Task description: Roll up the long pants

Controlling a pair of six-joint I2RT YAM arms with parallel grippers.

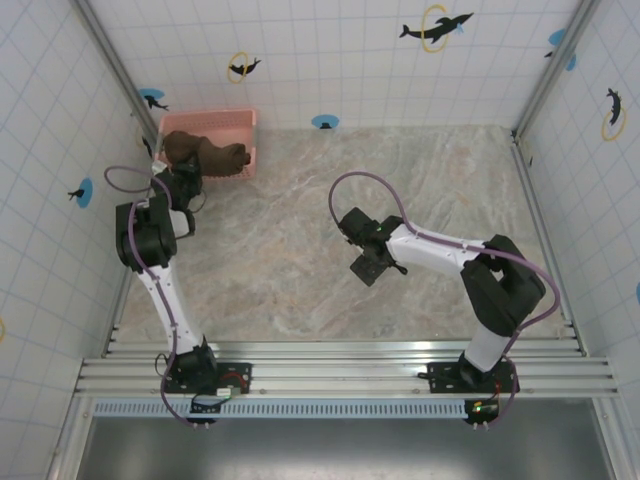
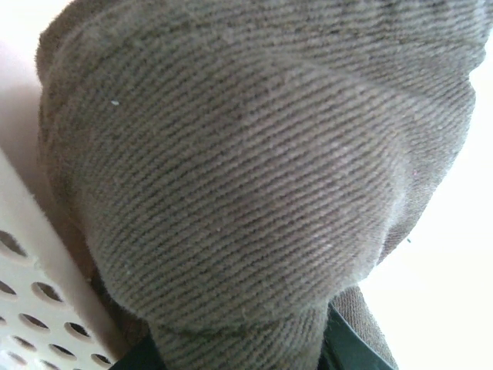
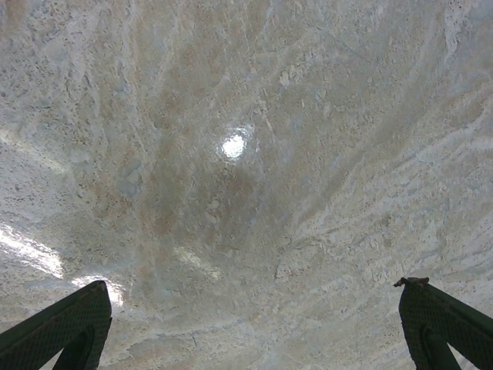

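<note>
The long pants (image 1: 205,153) lie bunched as a dark brown bundle inside the pink basket (image 1: 235,122) at the table's far left corner. My left gripper (image 1: 185,178) reaches into the basket's near side. In the left wrist view the brown ribbed fabric (image 2: 246,177) is right in front of the camera, and a fold of it is pinched between the dark green fingers (image 2: 350,351) of the left gripper (image 2: 239,351). My right gripper (image 1: 368,268) hovers over the middle of the table, open. Its fingertips (image 3: 65,327) stand far apart with nothing between them in the right wrist view.
The perforated pink basket wall (image 2: 31,301) sits at the lower left of the left wrist view. Marble-patterned table top (image 1: 300,220) stretches between the two arms. Tiled walls close the space on three sides, and a metal rail (image 1: 340,365) runs along the near edge.
</note>
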